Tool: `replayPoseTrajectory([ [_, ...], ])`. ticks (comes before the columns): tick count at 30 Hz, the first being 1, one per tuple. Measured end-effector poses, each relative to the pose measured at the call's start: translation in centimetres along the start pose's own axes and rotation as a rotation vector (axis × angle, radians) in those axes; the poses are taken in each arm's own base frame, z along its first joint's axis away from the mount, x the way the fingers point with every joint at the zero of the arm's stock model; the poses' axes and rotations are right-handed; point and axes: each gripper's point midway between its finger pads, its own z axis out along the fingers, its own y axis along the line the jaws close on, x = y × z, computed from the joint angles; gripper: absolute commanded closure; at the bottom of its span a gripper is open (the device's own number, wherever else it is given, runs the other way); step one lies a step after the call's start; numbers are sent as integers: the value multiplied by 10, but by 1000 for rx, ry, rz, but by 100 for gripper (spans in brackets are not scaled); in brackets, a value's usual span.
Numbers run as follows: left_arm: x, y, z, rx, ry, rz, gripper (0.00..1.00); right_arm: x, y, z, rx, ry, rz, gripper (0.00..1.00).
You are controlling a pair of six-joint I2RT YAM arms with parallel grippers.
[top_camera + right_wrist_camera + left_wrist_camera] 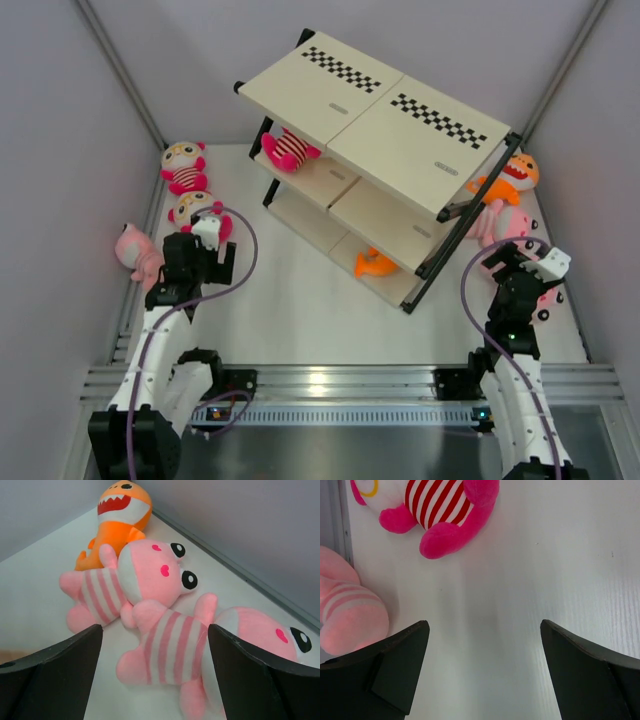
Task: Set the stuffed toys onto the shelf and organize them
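Observation:
The shelf (400,125) stands at the table's back centre. A hot-pink striped toy (288,150) lies on its middle board and an orange toy (375,263) on its bottom board. My left gripper (205,245) (484,625) is open and empty over bare table. A hot-pink toy (442,505) lies ahead of it and a pale-pink toy (350,615) beside its left finger. My right gripper (520,262) (155,627) is open, its fingers either side of a pale-pink toy's striped body (170,645). A second pale-pink toy (135,577) and an orange toy (120,515) lie beyond.
Two hot-pink toys (184,165) (192,210) and a pale-pink one (135,250) lie along the left wall. An orange toy (510,178) and a pale-pink one (505,225) lie between the shelf's right end and the right wall. A metal rail (330,380) runs along the near edge.

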Motion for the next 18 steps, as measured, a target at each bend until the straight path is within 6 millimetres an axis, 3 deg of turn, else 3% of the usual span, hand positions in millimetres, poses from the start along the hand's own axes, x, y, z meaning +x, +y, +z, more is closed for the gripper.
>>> replayPoseTrajectory([
  [4,2,4,0,-16,10,34,1,2,-2,-1,13,19,2,13],
  [7,6,14,-1,-60,40,86,1,-8,-2,-3,33,27,22,14],
  [10,10,37,-3,-162,129,139,1,-40,5,-7,34,0,66,14],
  [14,19,66,1,-234,271,170,1,-97,24,-13,-8,-65,131,14],
  [18,37,98,-2,-268,393,112,1,-129,39,-20,-67,-103,168,15],
])
